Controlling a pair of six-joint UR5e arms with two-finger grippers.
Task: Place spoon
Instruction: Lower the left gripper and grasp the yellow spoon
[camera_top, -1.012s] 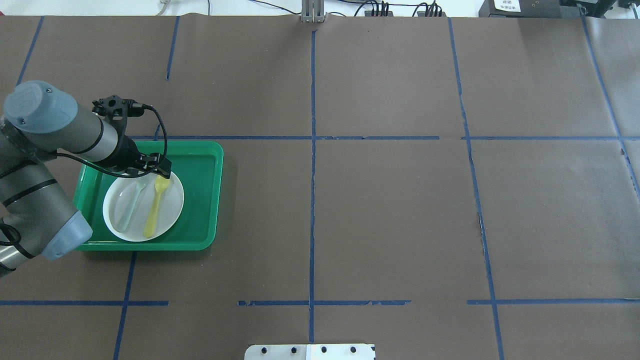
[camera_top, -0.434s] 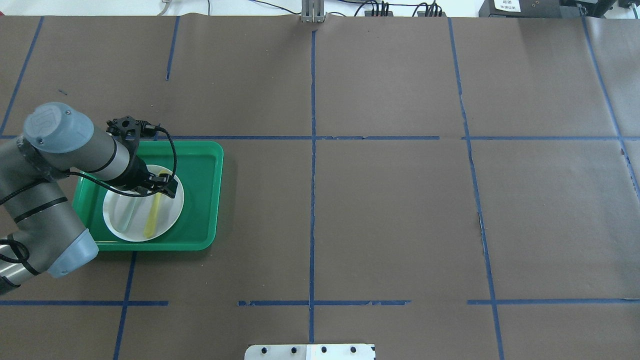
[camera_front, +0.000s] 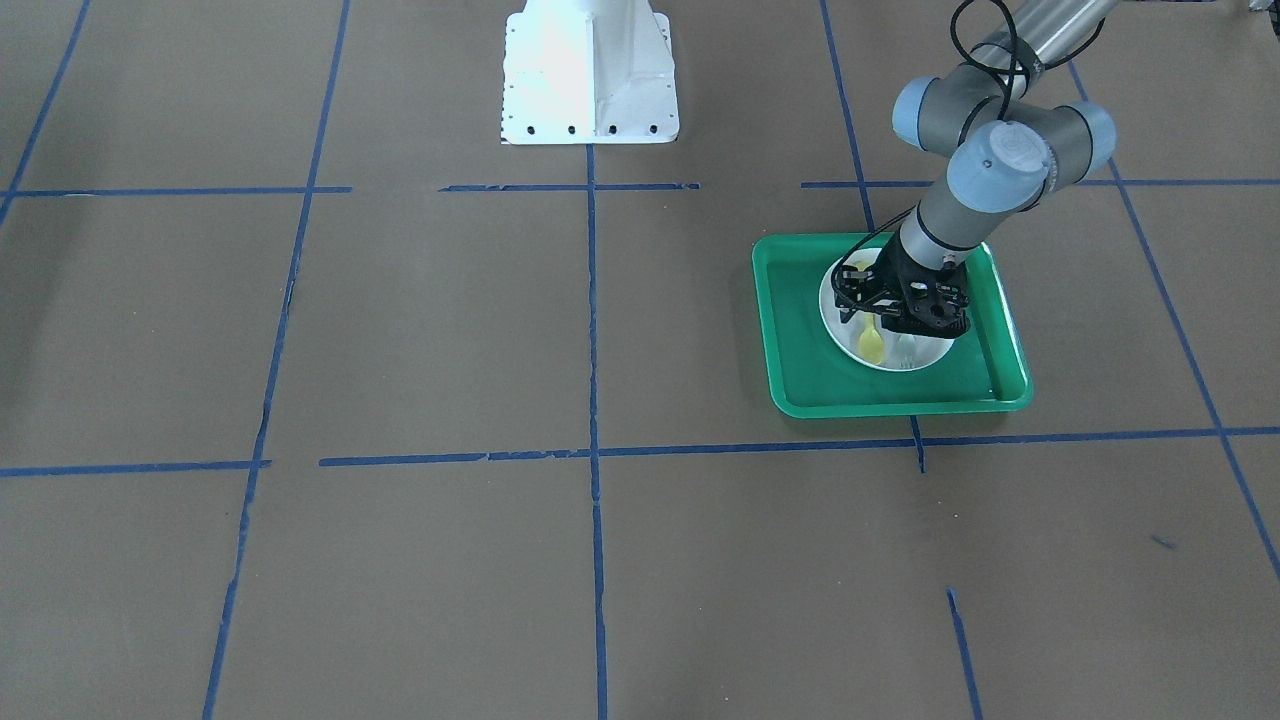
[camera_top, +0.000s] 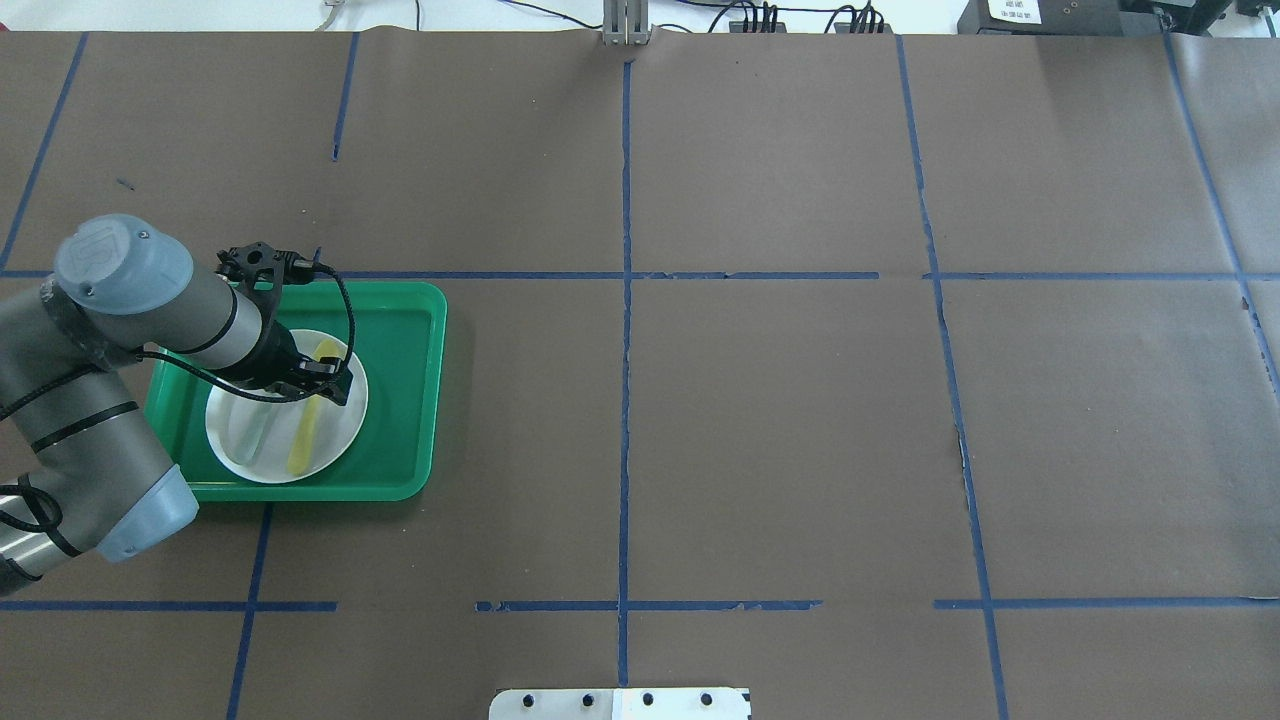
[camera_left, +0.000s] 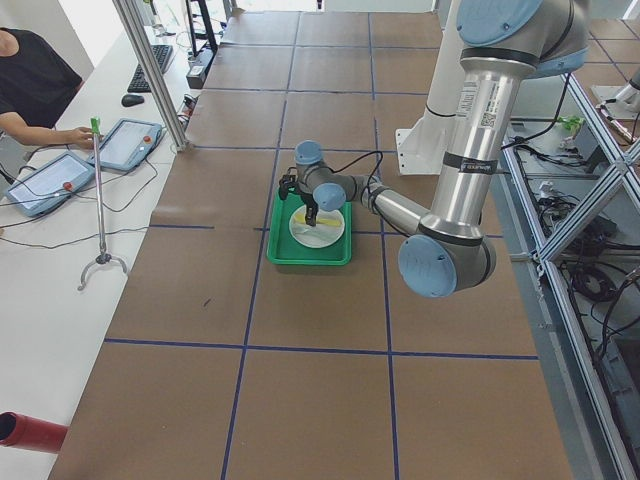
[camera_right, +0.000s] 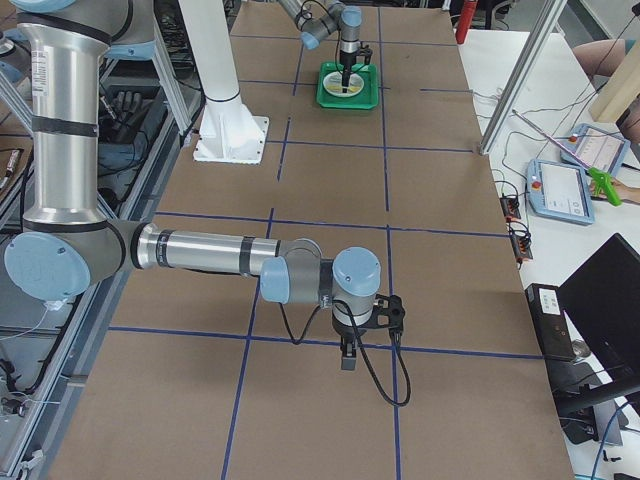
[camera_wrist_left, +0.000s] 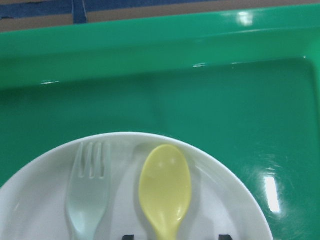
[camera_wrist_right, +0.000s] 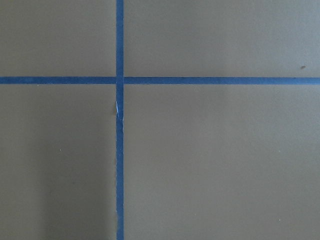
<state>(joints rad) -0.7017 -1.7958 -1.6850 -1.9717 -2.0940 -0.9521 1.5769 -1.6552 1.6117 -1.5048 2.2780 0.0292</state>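
The pale-yellow spoon (camera_wrist_left: 165, 187) lies on a white plate (camera_wrist_left: 45, 200) in a green tray (camera_wrist_left: 200, 100), next to a pale grey-green fork (camera_wrist_left: 89, 195). In the overhead view the spoon (camera_top: 303, 437) lies lengthwise on the plate (camera_top: 335, 425), its bowl at the far end. My left gripper (camera_top: 320, 380) is low over the plate, open, with a fingertip (camera_wrist_left: 128, 236) on each side of the spoon's handle. The front view shows the spoon (camera_front: 871, 346) just in front of the left gripper (camera_front: 885, 312). My right gripper (camera_right: 347, 358) hangs over bare table far from the tray; I cannot tell whether it is open.
The tray (camera_top: 405, 400) sits on brown paper marked with blue tape lines (camera_top: 625, 400). The robot's white base (camera_front: 590, 70) stands at the table's near edge. The right wrist view shows only paper and a tape cross (camera_wrist_right: 119, 80).
My left gripper has moved from the plate's far rim in over the plate and come down around the spoon's handle. The spoon and fork have not moved.
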